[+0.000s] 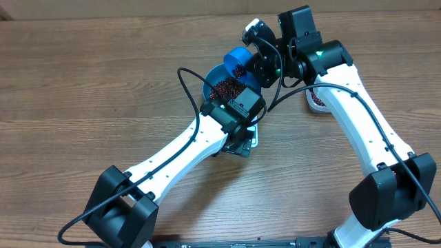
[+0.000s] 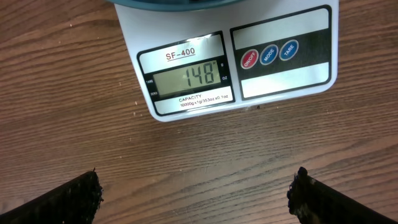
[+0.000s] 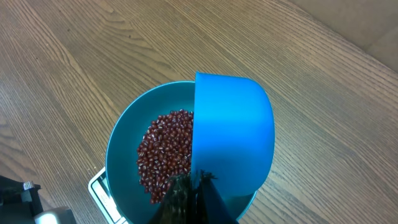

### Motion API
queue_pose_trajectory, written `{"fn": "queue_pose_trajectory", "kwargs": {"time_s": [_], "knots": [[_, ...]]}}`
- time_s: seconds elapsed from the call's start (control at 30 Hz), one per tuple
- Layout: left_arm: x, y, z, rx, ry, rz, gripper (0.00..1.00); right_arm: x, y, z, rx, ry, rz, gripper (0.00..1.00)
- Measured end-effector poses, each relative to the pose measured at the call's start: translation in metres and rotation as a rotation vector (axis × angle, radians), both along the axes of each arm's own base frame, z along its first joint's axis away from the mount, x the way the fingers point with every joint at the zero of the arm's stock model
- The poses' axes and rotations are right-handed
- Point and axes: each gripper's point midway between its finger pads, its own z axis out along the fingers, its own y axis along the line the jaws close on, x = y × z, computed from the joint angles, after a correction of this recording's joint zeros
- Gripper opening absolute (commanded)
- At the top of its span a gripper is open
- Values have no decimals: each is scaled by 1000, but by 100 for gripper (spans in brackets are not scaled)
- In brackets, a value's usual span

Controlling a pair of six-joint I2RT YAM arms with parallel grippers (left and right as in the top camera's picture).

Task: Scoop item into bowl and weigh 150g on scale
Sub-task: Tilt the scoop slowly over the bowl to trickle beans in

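Beans (image 3: 165, 152) lie heaped in the blue bowl (image 3: 115, 149), which sits on the white scale (image 2: 236, 62) directly beneath the right claw (image 3: 193, 200). That claw is clamped tight on the handle of a small blue scoop (image 3: 233, 134). The scoop is held tipped over the bowl just ahead of the claw, its rounded back to the wrist camera, and some beans remain inside. The left claw (image 2: 198, 198) hangs empty above the bench (image 2: 62, 93) with its fingers spread wide. The scale's front edge lies just ahead of it, and the display reads 148. Judged against the 150 g target, the scooping looks nearly complete: the bowl is in place and filled. Only a small top-up of beans appears to be left, with overshoot the main risk.
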Motion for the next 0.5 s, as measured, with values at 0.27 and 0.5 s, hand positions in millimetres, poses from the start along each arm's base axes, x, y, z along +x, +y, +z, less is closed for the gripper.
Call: {"fn": "queue_pose_trajectory", "kwargs": {"time_s": [0.27, 0.5], "knots": [[0, 0, 0, 0, 0, 0, 100, 1, 0, 1, 3, -1, -3, 4], [0, 0, 0, 0, 0, 0, 99, -8, 6, -4, -17, 16, 20, 4]]}}
